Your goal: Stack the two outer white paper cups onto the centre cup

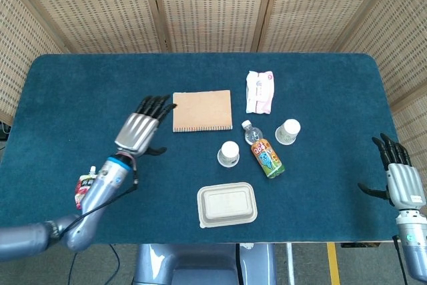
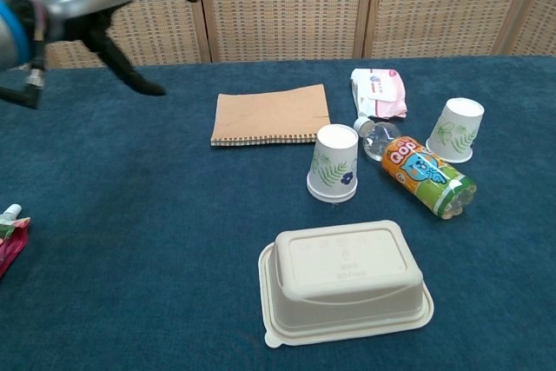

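The centre cup [image 2: 333, 163] stands upside down, rim on the blue surface [image 1: 80, 91], and serves as the landmark here. From its height and doubled look it probably already carries one cup nested over it, though neither view shows a clear seam, so that is a judgement. Inverted cups stack by dropping one over another, which explains why they stand mouth-down.

The remaining outer cup [image 2: 457, 130] is to the right of the centre cup, also inverted, leaning slightly, and well apart from it. Between the two lies the drink bottle [image 2: 417, 171] on its side, its cap end close to the centre cup, so a carry from the right would need to clear it.

The left hand [image 1: 139, 129] hovers well to the left of the centre cup, above the surface, fingers [image 1: 155, 104] spread and holding nothing. The right hand [image 1: 397, 179] is far to the right of the centre cup, near the surface's edge, fingers extended and apart, also empty. It is the nearer hand to the outer cup, so that grasp likely falls to it.

Behind the centre cup lies the notebook [image 2: 271, 114]; in front of it, the lidded food box [image 2: 345, 291].
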Robot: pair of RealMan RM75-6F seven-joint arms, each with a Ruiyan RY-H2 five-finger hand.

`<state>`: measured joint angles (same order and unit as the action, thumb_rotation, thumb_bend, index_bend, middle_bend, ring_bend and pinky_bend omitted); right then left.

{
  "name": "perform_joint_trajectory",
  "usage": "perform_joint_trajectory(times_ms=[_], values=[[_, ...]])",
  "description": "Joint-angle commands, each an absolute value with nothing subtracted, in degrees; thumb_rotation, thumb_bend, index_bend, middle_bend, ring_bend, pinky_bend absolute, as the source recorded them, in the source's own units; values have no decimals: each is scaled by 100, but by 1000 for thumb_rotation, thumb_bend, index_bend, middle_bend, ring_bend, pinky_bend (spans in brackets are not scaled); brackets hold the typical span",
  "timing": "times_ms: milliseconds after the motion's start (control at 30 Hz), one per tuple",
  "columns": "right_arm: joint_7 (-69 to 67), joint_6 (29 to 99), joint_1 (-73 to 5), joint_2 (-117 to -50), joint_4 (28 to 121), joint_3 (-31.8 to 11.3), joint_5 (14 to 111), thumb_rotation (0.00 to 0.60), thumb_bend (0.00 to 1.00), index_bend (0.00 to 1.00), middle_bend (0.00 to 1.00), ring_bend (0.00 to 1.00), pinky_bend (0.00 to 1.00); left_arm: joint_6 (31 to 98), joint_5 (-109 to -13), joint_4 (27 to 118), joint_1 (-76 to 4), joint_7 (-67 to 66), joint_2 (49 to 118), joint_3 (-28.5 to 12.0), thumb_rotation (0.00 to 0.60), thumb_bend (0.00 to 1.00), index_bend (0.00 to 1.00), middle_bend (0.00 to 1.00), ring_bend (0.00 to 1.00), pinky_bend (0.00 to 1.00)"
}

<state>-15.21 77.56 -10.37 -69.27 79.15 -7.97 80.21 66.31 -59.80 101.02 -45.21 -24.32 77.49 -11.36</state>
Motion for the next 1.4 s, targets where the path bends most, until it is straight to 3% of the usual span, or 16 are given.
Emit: perform_joint_trajectory(times_ms=[33, 267, 467, 633, 867, 1100, 1400], values=[[-1482, 7783, -1040, -6926, 7942, -804, 8036, 600, 48, 61, 0, 0, 0, 7297, -6411, 10741, -3672, -2224, 6855, -533, 600, 173, 87, 0, 0, 1], [-1436, 7892, -1076, -7040, 7944, -788, 8193, 600, 47, 104, 0, 0, 0, 7825, -6769, 10892, -2855, -1890, 6287, -21, 600, 172, 85, 0, 0, 0], [-1319, 7770, -1355, -7027, 8195, -906, 8350, 600, 57, 178, 0, 0, 0, 8406, -7140, 10661, -2217, -1656, 6309, 218, 600, 173, 85, 0, 0, 0], [-867, 7173, -1907, -6924, 8700, -1139, 8301, 600, 62, 210, 1, 0, 0, 8501, -7342, 10498, -2002, -1324, 6283, 232, 600, 173, 85, 0, 0, 0], [148, 5982, -2912, -7181, 9020, -1630, 7457, 600, 97, 314, 84, 0, 62, 8349, -7342, 10316, -1867, -896, 6145, 73, 600, 174, 86, 0, 0, 0], [854, 5230, -3691, -7713, 8510, -1917, 6397, 600, 122, 368, 114, 0, 81, 8241, -7375, 10224, -1770, -624, 6060, -74, 600, 175, 94, 0, 0, 0], [1339, 4636, -4272, -8137, 7501, -1922, 5469, 600, 134, 343, 118, 0, 82, 8067, -7381, 10122, -1718, -531, 6071, -216, 600, 175, 100, 0, 0, 0]])
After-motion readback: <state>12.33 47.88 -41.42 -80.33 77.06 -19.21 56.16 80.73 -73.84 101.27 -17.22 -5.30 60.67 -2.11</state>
